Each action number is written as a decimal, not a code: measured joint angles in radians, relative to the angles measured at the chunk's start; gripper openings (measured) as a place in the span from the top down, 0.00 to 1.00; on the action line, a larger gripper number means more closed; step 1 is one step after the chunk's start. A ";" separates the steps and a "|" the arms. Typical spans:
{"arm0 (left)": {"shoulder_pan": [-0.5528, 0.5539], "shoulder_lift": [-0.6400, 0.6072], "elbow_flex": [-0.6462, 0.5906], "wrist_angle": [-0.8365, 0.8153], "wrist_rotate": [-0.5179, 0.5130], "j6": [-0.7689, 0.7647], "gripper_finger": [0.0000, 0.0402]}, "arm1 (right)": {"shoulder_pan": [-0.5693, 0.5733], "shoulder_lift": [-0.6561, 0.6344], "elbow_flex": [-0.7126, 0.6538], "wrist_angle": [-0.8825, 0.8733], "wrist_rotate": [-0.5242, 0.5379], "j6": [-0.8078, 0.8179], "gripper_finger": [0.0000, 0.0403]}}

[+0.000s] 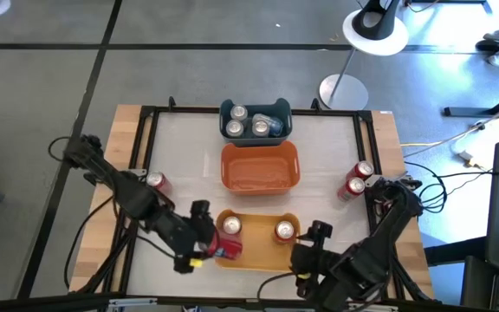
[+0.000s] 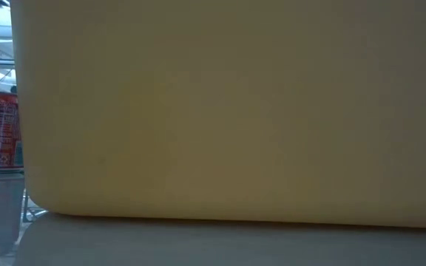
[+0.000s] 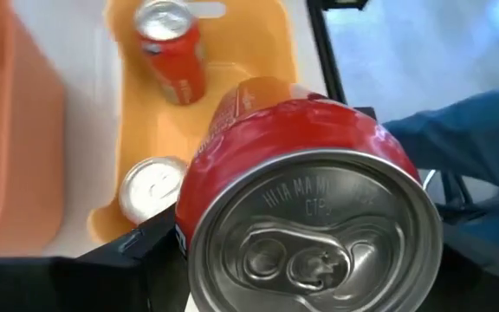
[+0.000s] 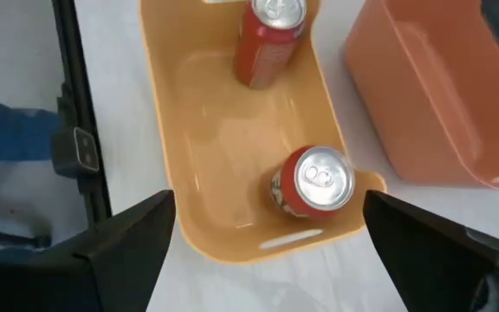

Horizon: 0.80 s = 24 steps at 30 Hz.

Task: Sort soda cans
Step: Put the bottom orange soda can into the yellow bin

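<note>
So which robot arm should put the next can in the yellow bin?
Probably the left. The left gripper already grips a red soda can at the yellow bin's edge. The right gripper hangs open and empty above that bin.

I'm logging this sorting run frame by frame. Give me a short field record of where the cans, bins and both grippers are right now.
left gripper: shut on a red can, at the yellow bin's left end
right gripper: open, over the yellow bin's right end
yellow bin: two upright cans inside
orange bin: no cans
blue bin: four cans
loose cans: one at table's left, two at table's right
</note>
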 joint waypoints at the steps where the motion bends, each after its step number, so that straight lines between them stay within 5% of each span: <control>1: 0.000 0.016 0.001 0.010 0.001 0.006 0.29 | -0.001 -0.001 0.000 0.000 0.000 -0.002 0.08; 24: 0.079 0.178 -0.012 -0.027 0.133 0.083 0.29 | -0.012 -0.001 -0.006 0.000 0.028 -0.022 0.08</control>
